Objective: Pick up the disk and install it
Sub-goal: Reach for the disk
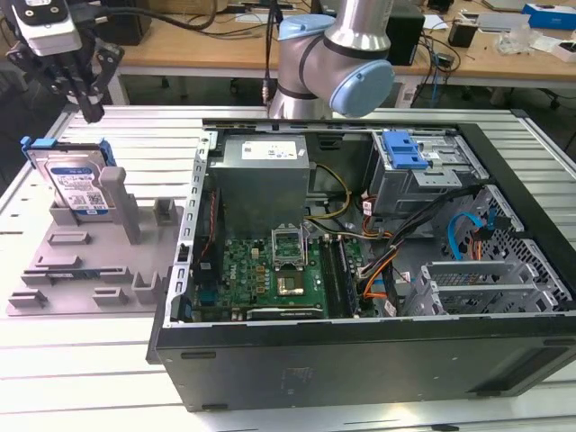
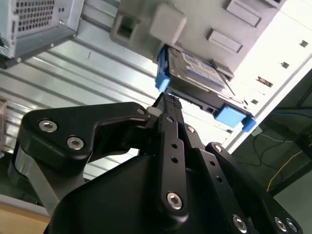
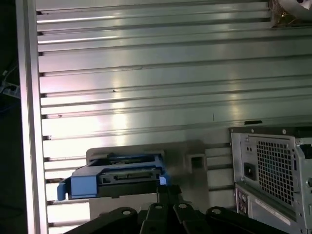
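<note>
Gripper (image 1: 91, 112) at disk's (image 1: 79, 184) 12 o'clock in exterior view, apart; fingers together, empty. Disk upright in fixture plate (image 1: 85, 265), lower edge hidden.

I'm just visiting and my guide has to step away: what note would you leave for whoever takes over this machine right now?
Gripper: shut, holding nothing, hovering above the disk without touching it.
Disk: standing upright in the grey fixture plate, to the exterior view's left of the open computer case.
Done: nothing yet; the disk is not gripped.
Left: both the pick-up and the installation.
</note>
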Robot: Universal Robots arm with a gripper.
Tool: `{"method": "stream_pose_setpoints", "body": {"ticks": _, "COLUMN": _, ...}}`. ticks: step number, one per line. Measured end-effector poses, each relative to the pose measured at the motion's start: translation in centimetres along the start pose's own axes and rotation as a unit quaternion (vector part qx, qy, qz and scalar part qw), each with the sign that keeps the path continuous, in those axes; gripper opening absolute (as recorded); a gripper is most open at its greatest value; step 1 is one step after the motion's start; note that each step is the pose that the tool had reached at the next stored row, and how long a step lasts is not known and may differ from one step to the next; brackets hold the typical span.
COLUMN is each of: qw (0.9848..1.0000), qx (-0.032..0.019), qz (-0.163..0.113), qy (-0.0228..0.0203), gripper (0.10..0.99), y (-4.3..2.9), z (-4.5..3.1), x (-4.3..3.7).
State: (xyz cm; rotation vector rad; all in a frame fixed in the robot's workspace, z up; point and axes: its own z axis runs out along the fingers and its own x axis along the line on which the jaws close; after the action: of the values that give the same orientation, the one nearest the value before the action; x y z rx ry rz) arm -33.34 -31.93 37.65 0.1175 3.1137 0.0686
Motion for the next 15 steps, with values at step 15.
{"method": "stream_pose_setpoints", "body": {"ticks": 15, "qw": 1.0, "qx": 0.0001, "qz": 0.0, "qy": 0.0, "gripper": 0.106, "y": 0.21, "z": 0.2, "x": 3.48}}
